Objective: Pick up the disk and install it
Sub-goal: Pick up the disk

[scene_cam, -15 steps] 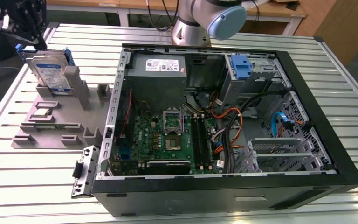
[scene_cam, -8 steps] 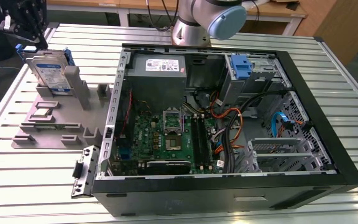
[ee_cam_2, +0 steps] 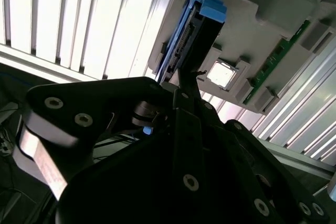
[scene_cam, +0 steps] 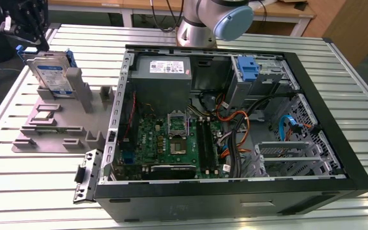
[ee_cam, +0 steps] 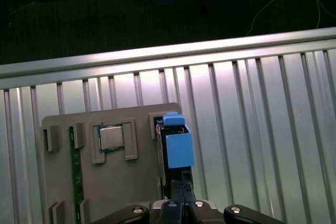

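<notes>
The disk (scene_cam: 48, 73) stands on edge in a slot of the grey holder (scene_cam: 56, 129) at the exterior view's left, its white-and-blue label facing out and its blue bracket around it. My gripper (scene_cam: 39, 44) hangs just above the disk's top far corner. In both wrist views I see the disk edge-on (ee_cam: 176, 148) (ee_cam_2: 191, 35), with the blue bracket on top and my gripper (ee_cam: 179, 188) (ee_cam_2: 188, 80) right at its near end. Whether the gripper touches the disk is hidden.
An open black computer case (scene_cam: 337, 139) lies to the exterior view's right, with a motherboard (scene_cam: 171, 139), cables and a blue bracket (scene_cam: 248, 67) in its drive bay. The holder also carries a square chip (ee_cam: 112, 138) and a green memory stick (ee_cam: 76, 182). The arm's base (scene_cam: 200, 24) stands behind the case.
</notes>
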You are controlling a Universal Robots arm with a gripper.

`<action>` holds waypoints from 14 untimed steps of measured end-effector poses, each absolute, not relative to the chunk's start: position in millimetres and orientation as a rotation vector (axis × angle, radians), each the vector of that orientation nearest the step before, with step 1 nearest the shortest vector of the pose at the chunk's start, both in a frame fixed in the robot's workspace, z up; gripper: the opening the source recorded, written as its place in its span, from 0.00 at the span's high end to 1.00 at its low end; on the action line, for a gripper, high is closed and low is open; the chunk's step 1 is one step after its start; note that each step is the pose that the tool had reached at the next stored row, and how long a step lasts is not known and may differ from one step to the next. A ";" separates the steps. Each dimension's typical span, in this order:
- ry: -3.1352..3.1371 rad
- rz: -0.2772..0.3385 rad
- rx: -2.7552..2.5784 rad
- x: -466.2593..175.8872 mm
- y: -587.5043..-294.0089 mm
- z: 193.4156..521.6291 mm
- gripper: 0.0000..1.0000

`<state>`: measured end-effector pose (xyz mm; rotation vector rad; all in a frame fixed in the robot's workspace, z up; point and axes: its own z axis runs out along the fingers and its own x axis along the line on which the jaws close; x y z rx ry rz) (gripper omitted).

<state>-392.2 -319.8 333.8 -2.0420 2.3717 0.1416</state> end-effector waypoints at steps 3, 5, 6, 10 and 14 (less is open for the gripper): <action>2.372 0.141 -2.042 -392.2 -319.8 333.7 0.89; 2.372 0.141 -2.042 -392.2 -319.8 333.7 0.89; 2.372 0.141 -2.042 -392.2 -319.8 333.7 0.89; 2.372 0.140 -2.042 -392.2 -319.8 333.7 0.89; 2.372 0.140 -2.043 -392.2 -319.8 333.7 0.89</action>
